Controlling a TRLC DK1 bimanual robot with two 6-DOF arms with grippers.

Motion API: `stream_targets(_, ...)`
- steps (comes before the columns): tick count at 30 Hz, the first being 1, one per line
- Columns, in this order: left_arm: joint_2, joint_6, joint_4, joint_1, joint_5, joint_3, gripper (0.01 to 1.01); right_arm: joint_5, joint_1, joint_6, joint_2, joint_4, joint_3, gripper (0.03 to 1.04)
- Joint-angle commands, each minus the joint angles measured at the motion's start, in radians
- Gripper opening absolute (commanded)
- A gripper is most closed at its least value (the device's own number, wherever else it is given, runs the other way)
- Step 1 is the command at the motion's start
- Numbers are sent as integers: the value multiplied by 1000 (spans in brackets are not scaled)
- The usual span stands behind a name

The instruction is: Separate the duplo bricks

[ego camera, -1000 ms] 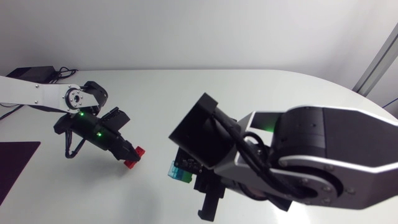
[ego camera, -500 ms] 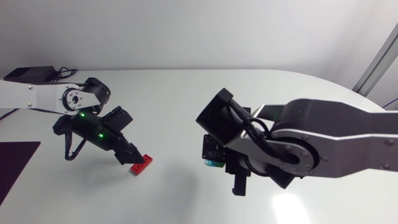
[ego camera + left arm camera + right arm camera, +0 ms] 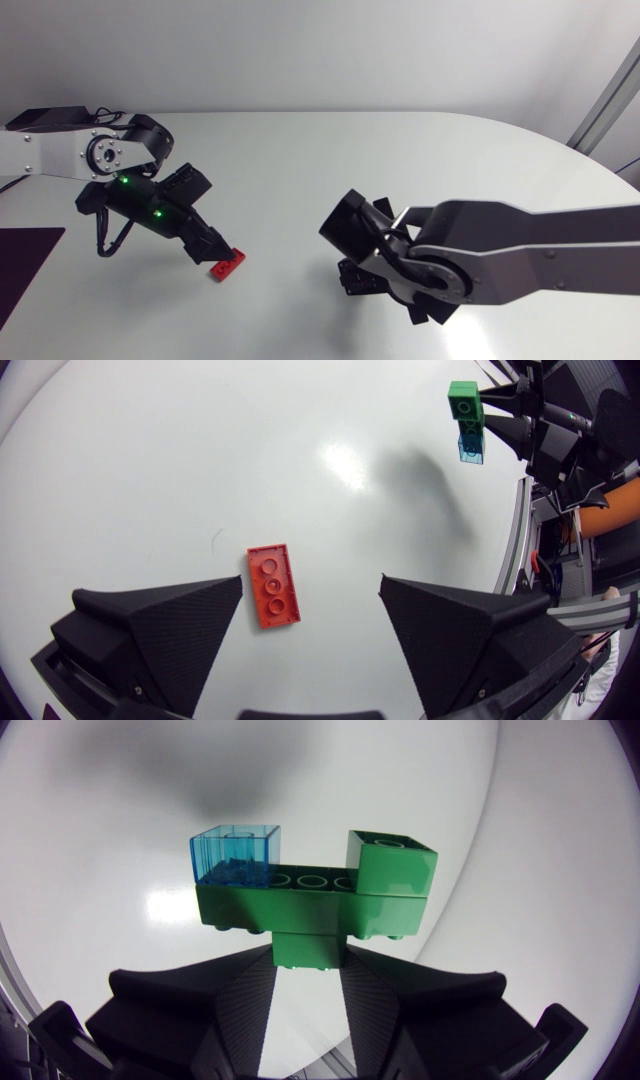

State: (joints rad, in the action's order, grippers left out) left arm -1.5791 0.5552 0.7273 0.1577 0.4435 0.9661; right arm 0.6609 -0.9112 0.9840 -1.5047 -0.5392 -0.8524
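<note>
The left gripper [image 3: 310,588] stands released, its two fingers spread wide and touching nothing; the red brick [image 3: 273,585] lies flat on the table [image 3: 300,160] between them, closer to one finger. In the head view that brick sits just at the gripper's tip, well apart from the right arm [image 3: 520,250]. The right gripper [image 3: 307,962] is clenched on the lower green brick [image 3: 307,948], fingers pressing it from both sides. That brick is stuck under the middle of a long green brick [image 3: 300,905], which carries a clear blue brick [image 3: 235,850] on one end and an upper green brick [image 3: 392,855] on the other. From the left wrist the green and blue cluster shows far ahead, at the right gripper's fingertips. In the head view the right arm covers its gripper and the cluster
</note>
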Motion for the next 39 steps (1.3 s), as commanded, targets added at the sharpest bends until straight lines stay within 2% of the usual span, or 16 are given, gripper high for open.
stream_targets(1, 22, -18, 14, 5, -5, -24, 972, -15, -14, -22, -40, -50, -59, 313)
stream_targets(5, 30, -14, 21, 5, -5, -27, 972, -61, -25, -47, -78, -90, -93, 377)
stream_targets(11, 34, -6, 34, 2, -5, -26, 972, -86, -41, -45, -111, -96, -80, 375)
stream_targets(21, 30, 3, 35, 3, -5, -20, 972, -27, -23, 62, -106, -99, -43, 380)
stream_targets(25, 25, 3, 35, 9, -5, -21, 972, -34, -14, 54, -129, -111, -53, 754)
stream_targets(26, 24, 3, 35, 9, -3, -21, 972, -38, -11, 51, -137, -111, -50, 820)
stream_targets(32, 27, 9, 37, 8, -5, -23, 972, -73, -9, 36, -144, -90, -43, 913)
stream_targets(33, 28, 9, 38, 8, -5, -21, 972, -75, -9, 24, -141, -85, -57, 913)
stream_targets(35, 33, 9, 40, 6, -5, -21, 972, -115, -6, -68, -132, -139, -123, 913)
stream_targets(39, 36, 12, 47, 3, -5, -23, 972, -168, -15, -461, -146, -357, -304, 913)
